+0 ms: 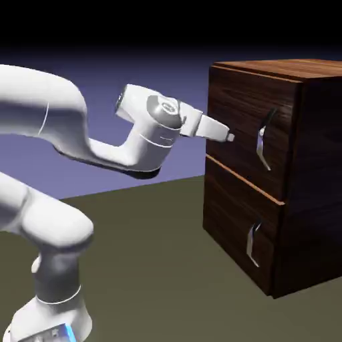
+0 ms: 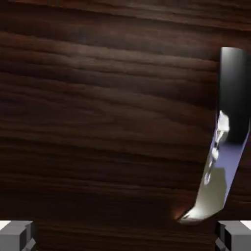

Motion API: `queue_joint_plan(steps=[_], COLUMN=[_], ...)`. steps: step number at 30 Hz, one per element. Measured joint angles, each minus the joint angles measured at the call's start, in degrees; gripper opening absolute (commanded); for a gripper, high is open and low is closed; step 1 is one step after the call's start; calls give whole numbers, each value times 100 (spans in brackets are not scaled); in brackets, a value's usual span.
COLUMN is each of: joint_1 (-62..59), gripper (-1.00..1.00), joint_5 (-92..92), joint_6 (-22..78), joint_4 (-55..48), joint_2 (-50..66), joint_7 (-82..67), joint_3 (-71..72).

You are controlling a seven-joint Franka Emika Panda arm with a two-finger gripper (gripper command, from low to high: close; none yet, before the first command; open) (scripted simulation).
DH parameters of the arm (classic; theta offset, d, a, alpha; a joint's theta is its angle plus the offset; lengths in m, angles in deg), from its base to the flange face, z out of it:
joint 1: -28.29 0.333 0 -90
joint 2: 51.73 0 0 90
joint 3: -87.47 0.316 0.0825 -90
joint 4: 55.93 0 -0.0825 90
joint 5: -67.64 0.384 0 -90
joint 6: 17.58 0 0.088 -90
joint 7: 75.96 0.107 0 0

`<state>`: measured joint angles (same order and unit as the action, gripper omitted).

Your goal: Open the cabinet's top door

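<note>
Facing the top door [image 1: 240, 123], fingers [image 2: 17, 235] spread, silver handle [image 2: 223, 147] unlabelled

cabinet [image 1: 294, 174]: one
front panels: two, stacked
silver handles: two, one per panel
robot arm: one
pincer [image 1: 229, 137]: one

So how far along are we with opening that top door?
Approach is done: the end effector is level at the top door, open. In hand: lining up on the handle, which sits off to one side, ungrasped. Left: grip and pull; the door looks shut.
</note>
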<state>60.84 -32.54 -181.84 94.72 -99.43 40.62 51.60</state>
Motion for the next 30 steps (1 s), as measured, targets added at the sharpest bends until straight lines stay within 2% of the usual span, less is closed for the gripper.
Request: queue_joint_plan(steps=[25, 30], joint_1=[1982, 2660], gripper=[0, 0], joint_5=[-6229, -6513], joint_6=[606, 725], joint_4=[-643, -1129], joint_2=[-935, -696], joint_7=[4609, 4832], joint_3=[-2231, -2672])
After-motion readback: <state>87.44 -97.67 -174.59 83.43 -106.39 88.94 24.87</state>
